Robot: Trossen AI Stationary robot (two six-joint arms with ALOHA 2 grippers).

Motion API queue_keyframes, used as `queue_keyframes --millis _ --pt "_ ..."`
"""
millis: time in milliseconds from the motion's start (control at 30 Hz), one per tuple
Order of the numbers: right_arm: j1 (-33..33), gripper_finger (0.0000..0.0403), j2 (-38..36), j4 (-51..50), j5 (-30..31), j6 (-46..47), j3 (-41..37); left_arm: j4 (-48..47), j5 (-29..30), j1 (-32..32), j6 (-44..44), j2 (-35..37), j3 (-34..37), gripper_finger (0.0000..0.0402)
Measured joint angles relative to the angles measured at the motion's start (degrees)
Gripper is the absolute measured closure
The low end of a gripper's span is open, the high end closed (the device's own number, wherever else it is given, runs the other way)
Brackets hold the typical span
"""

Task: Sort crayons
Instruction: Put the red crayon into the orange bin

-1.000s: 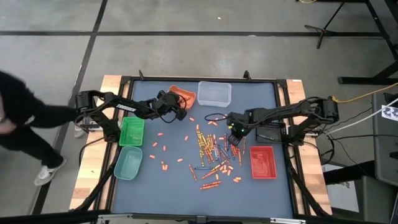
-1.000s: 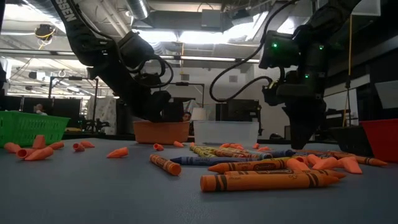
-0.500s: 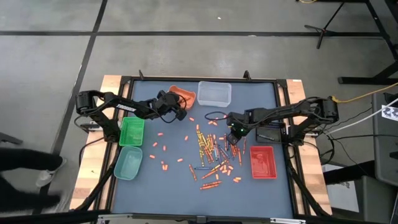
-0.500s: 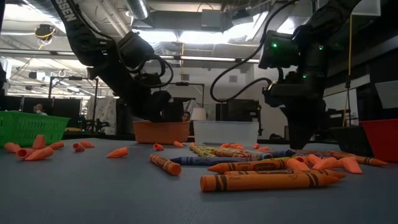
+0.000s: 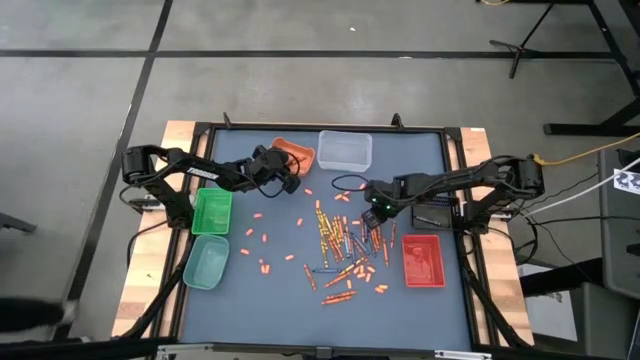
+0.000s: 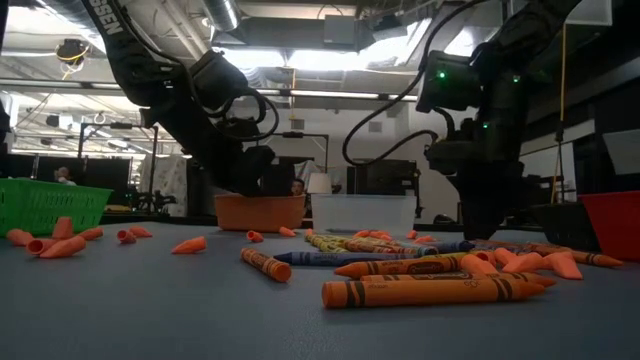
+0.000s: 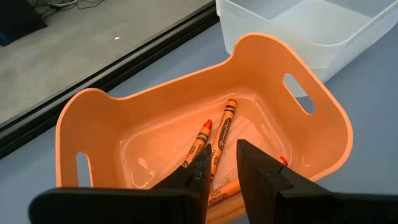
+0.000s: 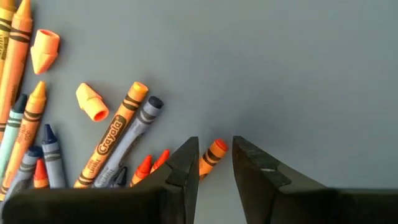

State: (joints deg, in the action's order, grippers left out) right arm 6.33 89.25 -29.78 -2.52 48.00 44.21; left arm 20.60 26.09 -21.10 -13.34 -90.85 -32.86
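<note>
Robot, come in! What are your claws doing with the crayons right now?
Left gripper open over orange bin. Right gripper open above crayons, jaws astride one. Nothing blocking.

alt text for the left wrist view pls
The left gripper, fingers slightly apart and holding nothing, hangs over an orange tray holding a few orange crayons. A clear tray sits beyond on the blue-grey table.

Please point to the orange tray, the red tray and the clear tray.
orange tray [image 7: 323,134]: left wrist view, on its side wall.
red tray [image 5: 423,278]: high view, on its near rim.
clear tray [image 5: 345,163]: high view, on its rim.
</note>
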Motion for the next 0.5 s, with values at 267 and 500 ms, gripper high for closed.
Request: queue_keyframes --millis 267,500 --pt "-3.0 0.0308 0.0 -0.2 0.8 3.7 0.0 0.0 0.0 0.0 0.0 0.0 0.0 0.0338" --pt "-7.3 0.0308 0.0 -0.3 6.1 7.1 0.0 0.0 0.0 0.0 0.0 0.0 0.0 0.0338"
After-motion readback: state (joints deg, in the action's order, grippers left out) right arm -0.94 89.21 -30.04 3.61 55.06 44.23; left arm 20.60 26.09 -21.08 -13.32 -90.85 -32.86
